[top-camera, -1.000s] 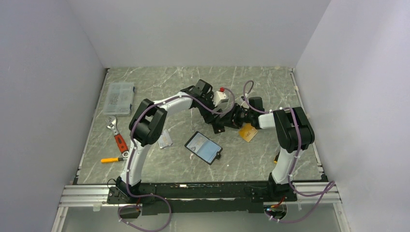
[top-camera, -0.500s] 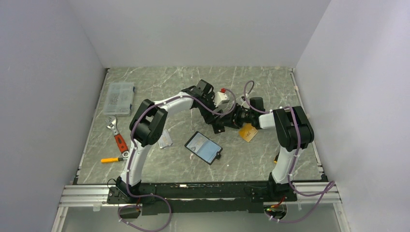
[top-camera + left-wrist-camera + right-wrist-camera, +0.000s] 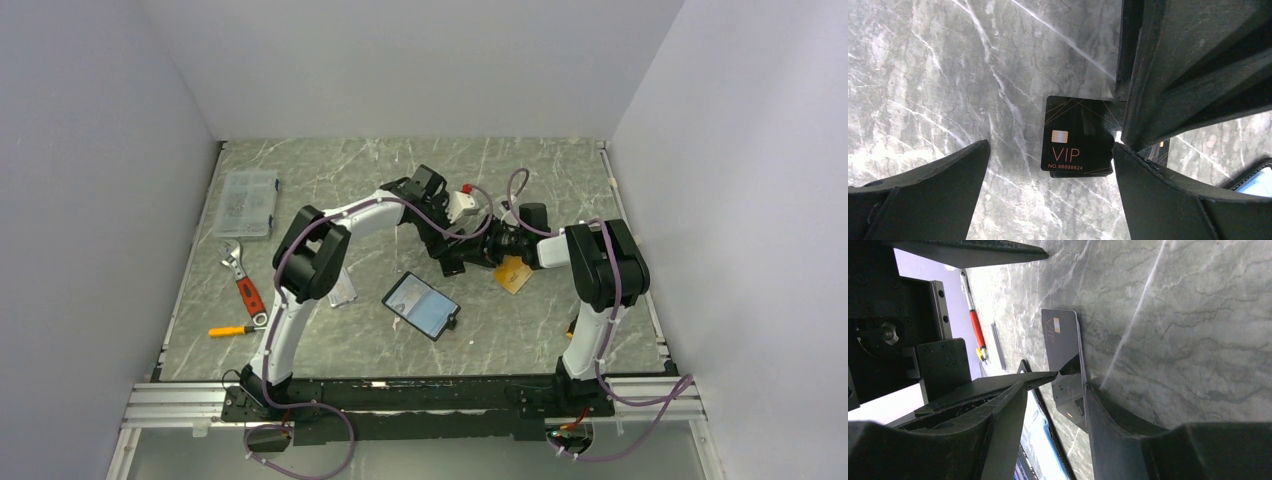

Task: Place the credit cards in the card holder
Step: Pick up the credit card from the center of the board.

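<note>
Overhead, the left gripper (image 3: 1048, 150) is hanging with its jaws spread wide, straddling a black credit card (image 3: 1073, 131) marked VIP that is lying on the marble table (image 3: 923, 75). The right gripper (image 3: 1072, 381) is sitting at that card's edge, jaws half apart and one fingertip touching its face. Whether it is actually pinching the card I cannot tell. An orange-tan card (image 3: 513, 273) is lying just beside it, and the card holder (image 3: 421, 305) is lying open nearer the arm bases.

Tight room around the black card (image 3: 1078, 135)
The right gripper (image 3: 1071, 381) crowds one edge; bare counter (image 3: 923, 75) lies open on the opposite side.
</note>
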Available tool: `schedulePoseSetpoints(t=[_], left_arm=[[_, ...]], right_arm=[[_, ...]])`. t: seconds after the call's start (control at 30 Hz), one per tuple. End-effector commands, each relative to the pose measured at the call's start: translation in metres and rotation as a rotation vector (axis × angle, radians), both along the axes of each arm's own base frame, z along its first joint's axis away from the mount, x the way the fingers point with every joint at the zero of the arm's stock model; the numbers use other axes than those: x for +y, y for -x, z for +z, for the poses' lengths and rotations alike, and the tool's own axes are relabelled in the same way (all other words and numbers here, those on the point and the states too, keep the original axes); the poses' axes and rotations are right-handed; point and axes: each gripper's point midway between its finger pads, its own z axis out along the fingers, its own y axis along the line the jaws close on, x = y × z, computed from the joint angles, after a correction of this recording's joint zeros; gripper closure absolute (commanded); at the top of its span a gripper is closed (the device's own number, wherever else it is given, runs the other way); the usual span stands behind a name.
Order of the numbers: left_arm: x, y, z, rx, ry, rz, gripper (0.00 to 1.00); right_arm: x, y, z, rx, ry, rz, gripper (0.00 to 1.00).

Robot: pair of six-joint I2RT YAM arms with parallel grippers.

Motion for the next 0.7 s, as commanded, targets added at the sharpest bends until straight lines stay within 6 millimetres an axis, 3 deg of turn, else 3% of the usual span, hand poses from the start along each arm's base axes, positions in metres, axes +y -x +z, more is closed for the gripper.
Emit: schedulePoseSetpoints(t=[0.0, 0.1, 0.17, 0.47, 0.67], left_arm=[[0.003, 0.004, 0.040, 0.047, 0.095, -0.008, 0.01], [0.015, 0.002, 0.057, 0.056, 0.132, 0.003, 0.01], [0.021, 0.001, 0.058, 0.054, 0.135, 0.009, 0.01], [0.029, -0.007, 0.020, -0.009, 0.006, 0.015, 0.01], [0.020, -0.009, 0.015, -0.039, -0.014, 0.007, 0.01]], right_arm=[[-0.025, 0.026, -0.060, 0.171, 0.154, -0.063, 0.49], [-0.027, 0.025, -0.060, 0.168, 0.160, -0.065, 0.49], [-0.027, 0.025, -0.060, 0.168, 0.162, -0.068, 0.48], [-0.030, 0.029, -0.062, 0.173, 0.175, -0.072, 0.48], [-0.030, 0.030, -0.062, 0.176, 0.173, -0.073, 0.48]])
